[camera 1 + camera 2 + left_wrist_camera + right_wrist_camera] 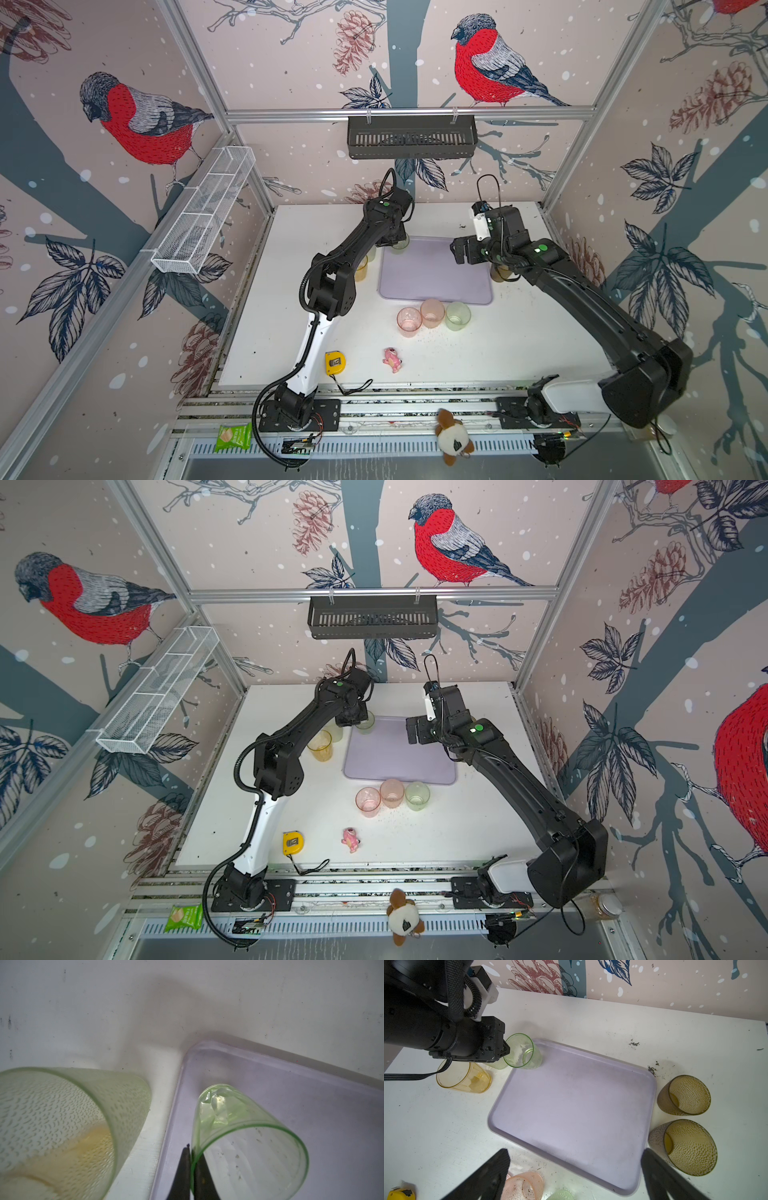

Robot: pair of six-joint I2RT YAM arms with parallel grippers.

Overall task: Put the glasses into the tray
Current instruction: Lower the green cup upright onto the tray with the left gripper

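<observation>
At the eleven o'clock corner of the tray, taking the back wall as twelve, the left tool is pinching the rim of a clear green glass. Its jaws are narrowed onto the wall, one finger inside and one outside. That glass is sitting upright within the tray's rounded corner; whether its base is bearing fully on the tray floor cannot be told.

The other seven glasses are standing on the desk, outside the tray:
- Off the nine o'clock edge, a frosted whitish-green glass is standing just beside the rim, with an amber-yellow glass near it.
- Along the six o'clock edge, a pink glass, a second pink glass and a pale green glass are standing in a row.
- At three o'clock, a dark brown glass and a second dark brown glass are standing side by side, just off the rim.

The right tool is hovering above the tray's two o'clock area, jaws spread wide and gripping nothing.

Toward seven o'clock on the desk, a yellow tape measure and a small pink toy are lying well apart from the tray.
</observation>
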